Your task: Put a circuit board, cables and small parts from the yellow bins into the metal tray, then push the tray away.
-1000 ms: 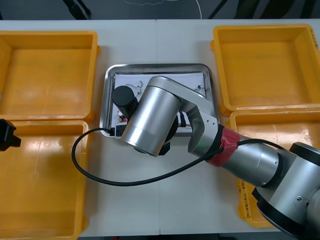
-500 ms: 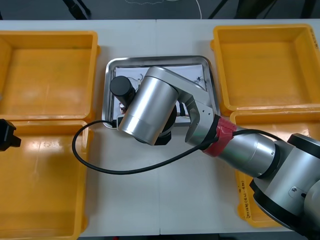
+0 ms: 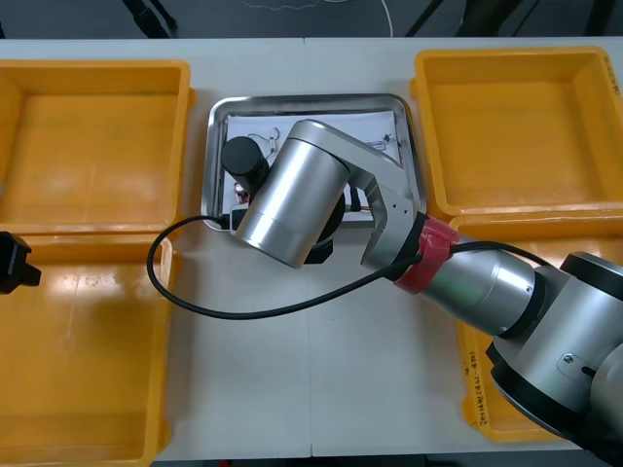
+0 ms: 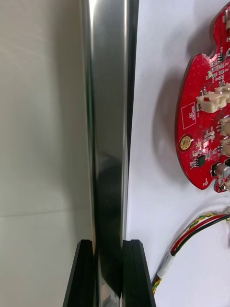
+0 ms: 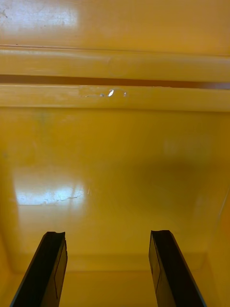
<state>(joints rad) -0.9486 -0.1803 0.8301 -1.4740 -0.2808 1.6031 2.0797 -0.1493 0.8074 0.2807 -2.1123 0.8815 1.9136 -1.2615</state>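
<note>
My right gripper (image 4: 109,242) is shut on the near rim of the metal tray (image 4: 108,120), which runs up between its fingers. Inside the white-lined tray lie a round red circuit board (image 4: 206,120) and a red and yellow cable (image 4: 191,235). From the front view, the tray (image 3: 311,100) sits between the far bins, and my right arm (image 3: 292,209) covers its near half. A small metal part (image 3: 389,146) shows on the white lining. My left gripper (image 5: 108,235) hangs open over the floor of the near left yellow bin (image 5: 115,158).
Two yellow bins stand on the left (image 3: 92,146) (image 3: 78,360) and two on the right (image 3: 516,131) (image 3: 506,233). A black cable (image 3: 195,302) loops from my right wrist over the table in front of the tray. The left gripper (image 3: 15,263) sits at the far left edge.
The right arm has pushed the tray away toward the table's far side, with the gripper still on its rim. The left arm has not moved.
</note>
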